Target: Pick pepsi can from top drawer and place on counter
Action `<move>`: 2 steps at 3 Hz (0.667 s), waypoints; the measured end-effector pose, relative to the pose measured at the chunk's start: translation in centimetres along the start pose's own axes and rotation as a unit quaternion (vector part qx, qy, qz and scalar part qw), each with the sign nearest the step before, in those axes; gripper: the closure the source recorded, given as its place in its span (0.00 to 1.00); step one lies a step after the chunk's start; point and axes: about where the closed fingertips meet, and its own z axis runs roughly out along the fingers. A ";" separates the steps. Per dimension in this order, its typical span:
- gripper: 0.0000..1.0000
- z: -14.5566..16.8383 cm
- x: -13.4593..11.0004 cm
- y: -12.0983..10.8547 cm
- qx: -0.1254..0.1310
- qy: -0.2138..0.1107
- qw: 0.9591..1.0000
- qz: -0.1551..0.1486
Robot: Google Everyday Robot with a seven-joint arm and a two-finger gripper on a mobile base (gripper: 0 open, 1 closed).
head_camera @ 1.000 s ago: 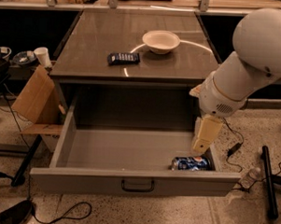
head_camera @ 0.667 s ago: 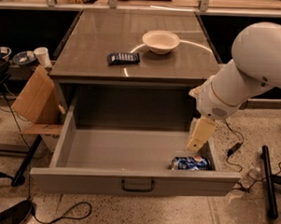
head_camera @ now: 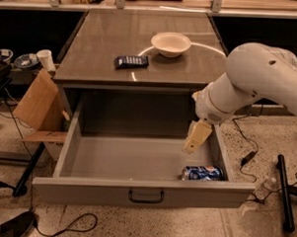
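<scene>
The pepsi can (head_camera: pixel 201 172) lies on its side in the front right corner of the open top drawer (head_camera: pixel 137 157). It is dark blue with silver ends. My gripper (head_camera: pixel 196 138) hangs on the white arm inside the drawer's right part, above and a little left of the can, not touching it. It holds nothing that I can see. The counter (head_camera: pixel 102 54) is the glossy grey-brown top behind the drawer.
A white bowl (head_camera: pixel 171 44) and a flat dark blue packet (head_camera: pixel 131 62) lie on the counter. A cardboard box (head_camera: pixel 35 103) and a white cup (head_camera: pixel 45 59) stand at the left. Cables and a black bar (head_camera: pixel 283 190) lie on the floor at the right.
My gripper has moved to the left and down inside the drawer, away from the right wall. The can has not moved.
</scene>
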 end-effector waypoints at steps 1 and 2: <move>0.00 3.8 0.0 -1.2 -0.017 0.028 0.999 -0.037; 0.00 5.8 0.4 -1.2 -0.038 0.052 0.996 -0.064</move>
